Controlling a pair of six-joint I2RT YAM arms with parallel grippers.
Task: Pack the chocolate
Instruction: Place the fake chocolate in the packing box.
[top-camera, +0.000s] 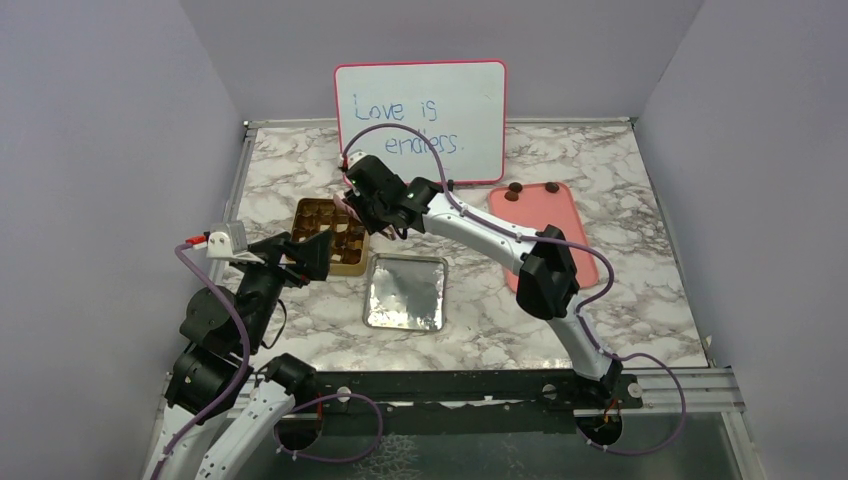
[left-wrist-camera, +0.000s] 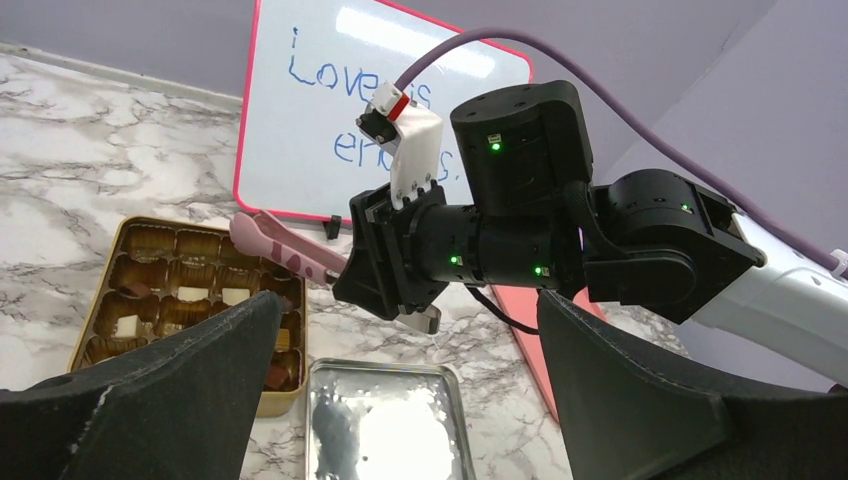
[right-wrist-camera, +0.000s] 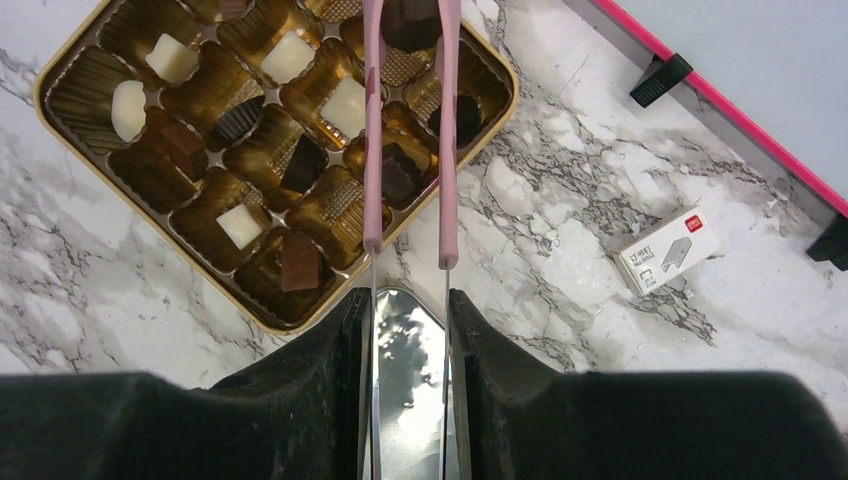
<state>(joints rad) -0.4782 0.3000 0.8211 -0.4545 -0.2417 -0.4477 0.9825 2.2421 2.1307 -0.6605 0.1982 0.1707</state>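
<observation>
The gold tin (right-wrist-camera: 42, 95) lies open, and several of its cups hold chocolate (right-wrist-camera: 300, 262) pieces, dark, brown and white. My right gripper (right-wrist-camera: 410, 300) is shut on pink tongs (right-wrist-camera: 372, 150) that reach over the tin. A dark chocolate piece (right-wrist-camera: 408, 22) sits between the tong tips above a far cup; I cannot tell whether it rests in that cup. My left gripper (top-camera: 305, 252) hangs open and holds nothing, just left of the tin (top-camera: 346, 268). Three more chocolate pieces (top-camera: 515, 188) lie on the pink tray (top-camera: 560, 235).
A silver lid (top-camera: 405, 292) lies flat in front of the tin. A whiteboard (top-camera: 420, 108) stands at the back. A small staple box (right-wrist-camera: 665, 250) lies on the marble near the whiteboard's foot. Grey walls close in both sides.
</observation>
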